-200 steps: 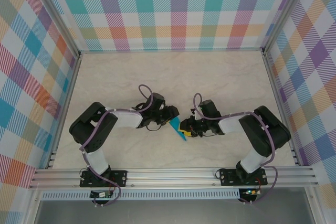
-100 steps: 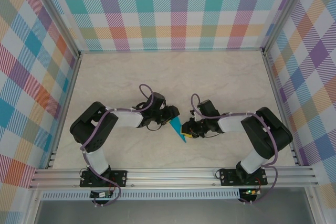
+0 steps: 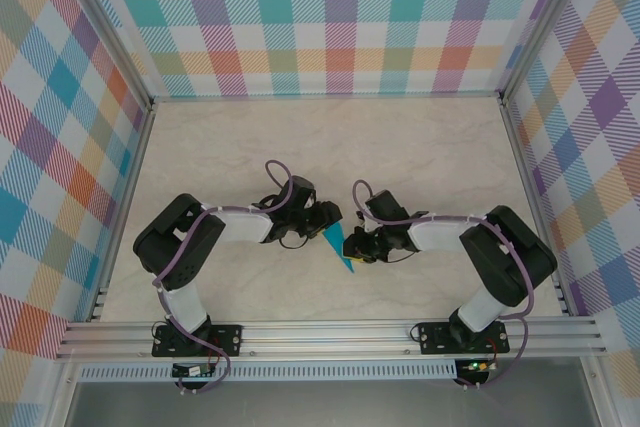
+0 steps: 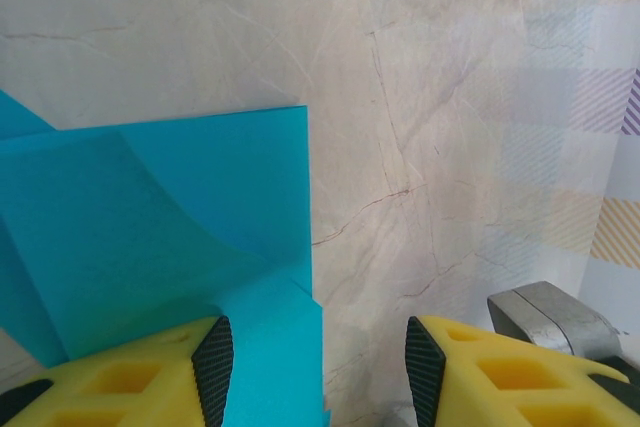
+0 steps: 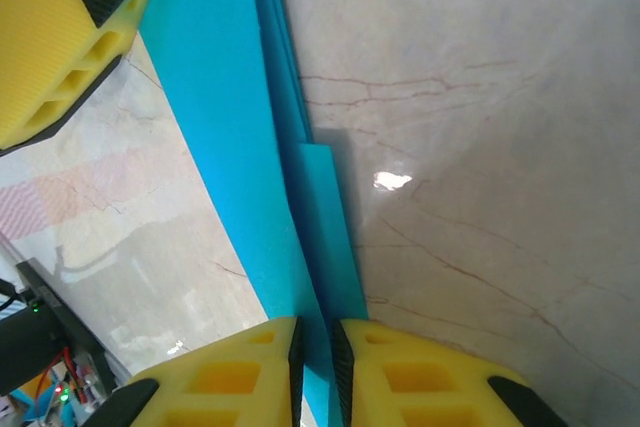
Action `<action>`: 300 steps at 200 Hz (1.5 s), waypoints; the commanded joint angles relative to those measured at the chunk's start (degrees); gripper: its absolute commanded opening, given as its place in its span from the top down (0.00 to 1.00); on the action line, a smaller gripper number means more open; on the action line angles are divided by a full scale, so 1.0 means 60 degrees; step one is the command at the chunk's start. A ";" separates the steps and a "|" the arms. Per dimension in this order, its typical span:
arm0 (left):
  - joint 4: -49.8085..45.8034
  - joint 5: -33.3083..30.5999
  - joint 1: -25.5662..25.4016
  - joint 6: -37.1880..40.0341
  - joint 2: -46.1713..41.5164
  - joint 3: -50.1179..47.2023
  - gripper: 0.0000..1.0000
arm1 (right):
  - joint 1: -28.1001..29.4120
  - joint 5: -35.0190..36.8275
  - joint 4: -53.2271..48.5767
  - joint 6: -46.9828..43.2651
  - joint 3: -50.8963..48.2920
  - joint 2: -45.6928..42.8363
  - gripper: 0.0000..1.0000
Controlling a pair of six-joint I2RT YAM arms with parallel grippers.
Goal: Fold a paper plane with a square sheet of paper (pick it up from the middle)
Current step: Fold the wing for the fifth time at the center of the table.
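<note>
Lighting is bright, even and diffuse overhead. The desk (image 5: 500, 97) carries one small glare spot. Shadows are soft. Near-lens edges in both wrist views blur slightly.

I see thin, matt teal paper (image 5: 220, 97); the tabletop (image 5: 500, 97) is smooth, marble-look, faintly glossy; my right pincer (image 5: 317, 335) is matt yellow plastic.

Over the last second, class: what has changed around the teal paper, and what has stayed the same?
The right gripper edged left toward the paper and closed its jaws on the paper's folded edge, which it now pinches. The left gripper stayed where it was, open and partly over the paper. The paper barely shifted on the table.
</note>
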 commanded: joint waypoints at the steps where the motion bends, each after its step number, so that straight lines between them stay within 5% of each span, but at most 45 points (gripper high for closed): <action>1: -0.0520 0.0043 -0.0072 0.0213 0.0304 0.0113 0.49 | 0.0309 0.0964 -0.1797 -0.0255 -0.0149 0.0071 0.78; 58: -0.0578 0.0043 -0.0073 0.0209 0.0304 0.0126 0.49 | 0.0409 0.1073 -0.2338 -0.0476 -0.0075 -0.0562 0.75; 191: -0.0662 0.0086 -0.0070 0.0165 0.0318 0.0184 0.49 | 0.1531 0.3342 -0.3538 0.0089 0.0285 0.0841 0.81; 300: -0.0973 0.0132 -0.0067 0.0293 0.0319 0.0238 0.50 | 0.0454 0.1355 -0.2075 0.0385 -0.0065 -0.2671 0.68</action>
